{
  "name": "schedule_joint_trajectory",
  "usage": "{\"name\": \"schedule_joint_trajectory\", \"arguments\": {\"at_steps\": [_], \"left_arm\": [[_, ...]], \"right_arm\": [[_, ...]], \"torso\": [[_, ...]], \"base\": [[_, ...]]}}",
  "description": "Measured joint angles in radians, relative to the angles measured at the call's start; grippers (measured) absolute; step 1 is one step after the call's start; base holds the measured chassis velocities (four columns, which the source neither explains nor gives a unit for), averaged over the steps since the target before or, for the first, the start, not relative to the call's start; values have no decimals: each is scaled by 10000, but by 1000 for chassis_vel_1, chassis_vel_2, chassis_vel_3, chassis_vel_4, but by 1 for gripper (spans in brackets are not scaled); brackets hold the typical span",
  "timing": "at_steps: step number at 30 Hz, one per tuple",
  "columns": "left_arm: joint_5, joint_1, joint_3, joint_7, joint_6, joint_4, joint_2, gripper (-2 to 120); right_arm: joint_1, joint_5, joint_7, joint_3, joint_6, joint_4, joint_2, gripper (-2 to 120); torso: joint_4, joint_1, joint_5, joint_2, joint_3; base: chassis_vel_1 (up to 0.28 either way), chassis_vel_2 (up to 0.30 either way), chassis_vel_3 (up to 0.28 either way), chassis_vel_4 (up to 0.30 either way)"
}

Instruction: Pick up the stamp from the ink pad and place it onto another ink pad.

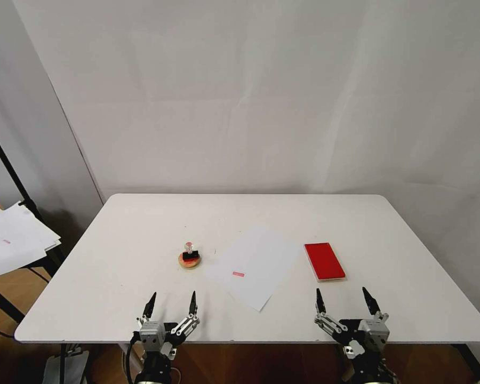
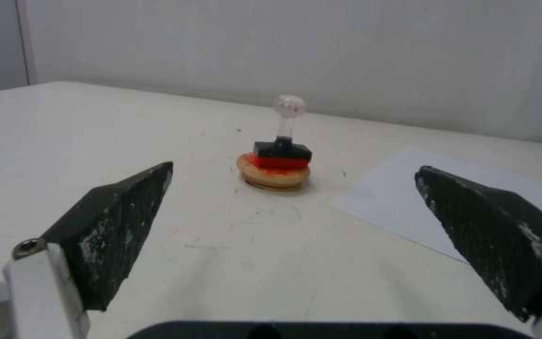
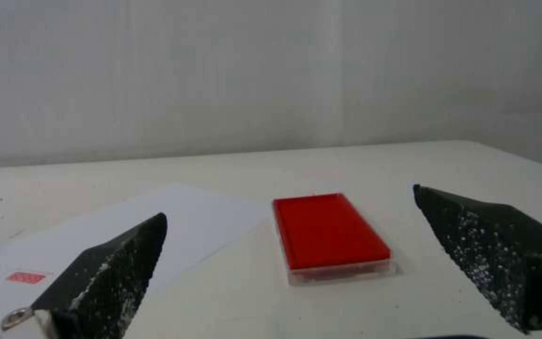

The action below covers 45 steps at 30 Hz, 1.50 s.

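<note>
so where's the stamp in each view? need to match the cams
Head view: stamp stands upright on the round ink pad, left of centre on the table, beyond the left tool.
Left wrist view: stamp sits mid-picture on the round pad, between the open fingers.
Right wrist view: no stamp; the red rectangular ink pad is there.
Shared landmark: the white paper sheet, between the two pads.

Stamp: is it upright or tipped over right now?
Upright. The stamp stands on the round ink pad, black base flat, clear knob pointing straight up.
</note>
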Motion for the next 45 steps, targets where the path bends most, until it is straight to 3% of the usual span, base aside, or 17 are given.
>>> {"name": "schedule_joint_trajectory", "arguments": {"at_steps": [45], "left_arm": [[0, 0, 0, 0, 0, 0, 1, 102]], "right_arm": [[154, 637, 9, -169, 141, -203, -72, 100]], "torso": [[-1, -1, 2, 0, 0]], "base": [[0, 0, 0, 0]]}}
